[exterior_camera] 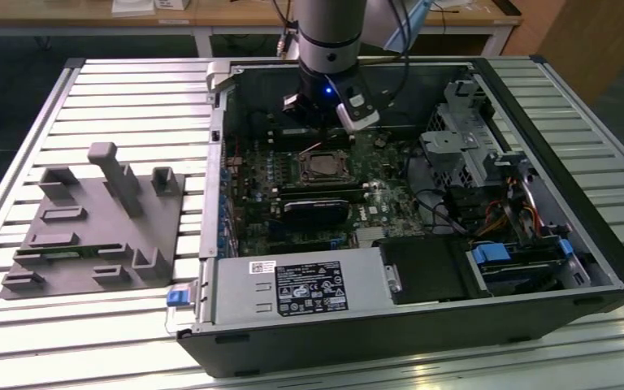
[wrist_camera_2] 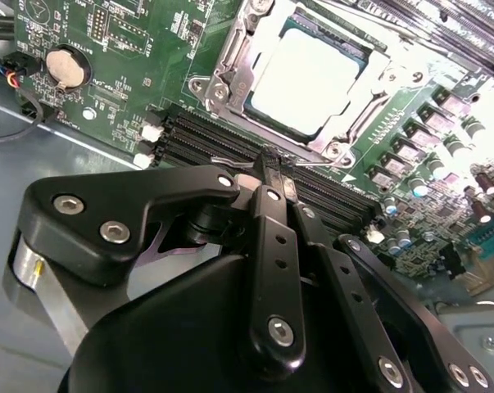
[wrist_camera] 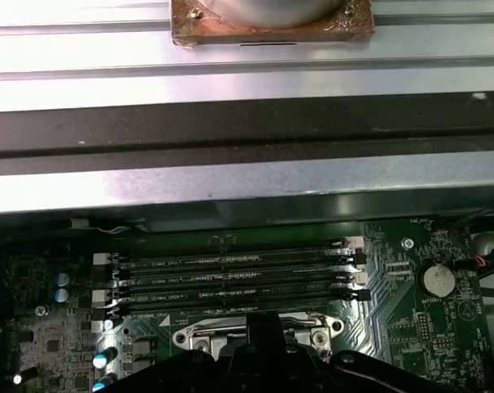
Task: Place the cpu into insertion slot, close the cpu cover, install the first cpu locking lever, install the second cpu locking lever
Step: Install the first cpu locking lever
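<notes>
Black-linked gripper stands with its fingertips drawn together at the edge of the insertion slot, right beside the dark memory slots. A thin wire lever runs to the tips; whether they pinch it is hard to make out. The cpu sits in the slot, glaring pale, with the cpu cover lying flat as a silver frame around it, so the socket itself is hidden. The gripper's bulk covers the nearer part of the green motherboard. In the exterior view a silver-grey box in the computer case carries a white printed label.
</notes>
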Controlling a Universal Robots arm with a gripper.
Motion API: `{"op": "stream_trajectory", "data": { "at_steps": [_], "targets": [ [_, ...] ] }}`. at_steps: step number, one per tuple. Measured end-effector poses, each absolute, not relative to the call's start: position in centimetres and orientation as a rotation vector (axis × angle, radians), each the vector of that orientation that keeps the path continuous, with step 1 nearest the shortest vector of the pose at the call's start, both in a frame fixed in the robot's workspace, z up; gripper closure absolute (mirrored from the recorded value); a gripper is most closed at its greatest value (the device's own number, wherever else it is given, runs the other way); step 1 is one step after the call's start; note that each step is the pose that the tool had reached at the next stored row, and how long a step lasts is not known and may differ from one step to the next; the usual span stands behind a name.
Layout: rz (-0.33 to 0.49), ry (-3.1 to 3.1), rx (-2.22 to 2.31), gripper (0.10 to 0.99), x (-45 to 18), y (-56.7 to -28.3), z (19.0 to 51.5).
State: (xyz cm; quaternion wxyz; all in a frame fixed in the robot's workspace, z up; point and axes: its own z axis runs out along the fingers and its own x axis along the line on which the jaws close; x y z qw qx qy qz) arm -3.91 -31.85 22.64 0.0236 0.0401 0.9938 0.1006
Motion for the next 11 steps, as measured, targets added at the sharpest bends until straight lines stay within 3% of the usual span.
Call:
{"op": "stream_trajectory", "data": {
  "at_steps": [11],
  "targets": [
    [0.276,3.061,0.142,0.98,-3.91,-31.54,22.18]
  ]
}}
